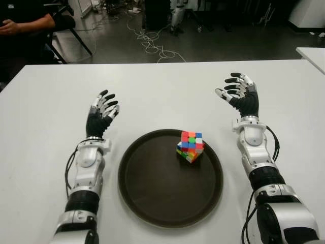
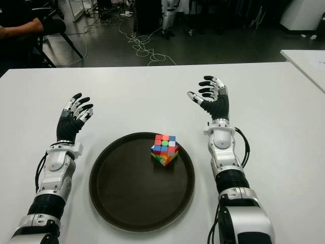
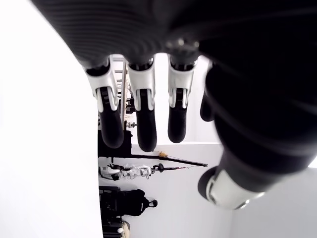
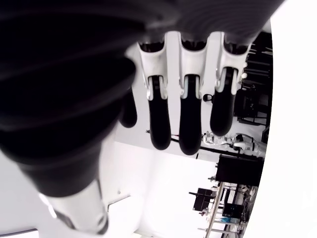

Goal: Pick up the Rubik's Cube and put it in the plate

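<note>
The Rubik's Cube [image 1: 190,146] sits inside the dark round plate [image 1: 152,193], close to its far right rim, tilted a little with red, blue and green squares showing. My right hand [image 1: 238,91] is over the white table beyond and to the right of the plate, fingers spread and holding nothing; its fingers [image 4: 190,124] hang loose in the wrist view. My left hand [image 1: 104,108] shows to the left of the plate, fingers [image 3: 143,124] relaxed and empty.
The white table [image 1: 162,91] spreads around the plate. A second white table corner [image 1: 312,53] shows at the far right. Beyond the far edge are cables [image 1: 152,43] on the floor and a seated person's arm [image 1: 25,23] at the top left.
</note>
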Robot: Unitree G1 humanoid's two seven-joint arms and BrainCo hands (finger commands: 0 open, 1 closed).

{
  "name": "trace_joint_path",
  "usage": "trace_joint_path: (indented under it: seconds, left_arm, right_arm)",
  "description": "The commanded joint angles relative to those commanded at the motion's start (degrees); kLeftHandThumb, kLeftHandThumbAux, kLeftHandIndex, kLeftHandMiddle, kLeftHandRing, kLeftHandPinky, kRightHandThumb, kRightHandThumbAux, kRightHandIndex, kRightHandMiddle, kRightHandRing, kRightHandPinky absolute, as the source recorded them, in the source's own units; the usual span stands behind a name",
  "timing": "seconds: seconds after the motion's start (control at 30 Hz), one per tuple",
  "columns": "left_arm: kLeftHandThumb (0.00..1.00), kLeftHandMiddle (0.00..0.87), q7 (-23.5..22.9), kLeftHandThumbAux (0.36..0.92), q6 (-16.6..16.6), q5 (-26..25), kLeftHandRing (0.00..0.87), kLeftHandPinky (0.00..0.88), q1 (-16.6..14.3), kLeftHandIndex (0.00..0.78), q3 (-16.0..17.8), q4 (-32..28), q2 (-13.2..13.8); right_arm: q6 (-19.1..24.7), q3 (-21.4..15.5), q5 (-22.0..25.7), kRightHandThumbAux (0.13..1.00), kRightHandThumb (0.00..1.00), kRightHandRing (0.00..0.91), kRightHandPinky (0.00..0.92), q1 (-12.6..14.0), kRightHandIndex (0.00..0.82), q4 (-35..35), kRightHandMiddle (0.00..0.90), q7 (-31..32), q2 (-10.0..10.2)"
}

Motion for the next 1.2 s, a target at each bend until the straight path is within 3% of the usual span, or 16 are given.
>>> trace_joint_path:
  seconds: [1.2]
  left_arm:
    - [0.156, 0.211, -1.07, 0.771, -1.26, -0.31, 0.224, 0.247, -0.18, 0.132, 0.17, 0.95, 0.13]
  right_arm:
    - [-0.32, 0.4, -0.84, 0.858, 0.138, 0.417, 0.397, -0.35, 0.317, 0.91, 0.4, -0.94, -0.27]
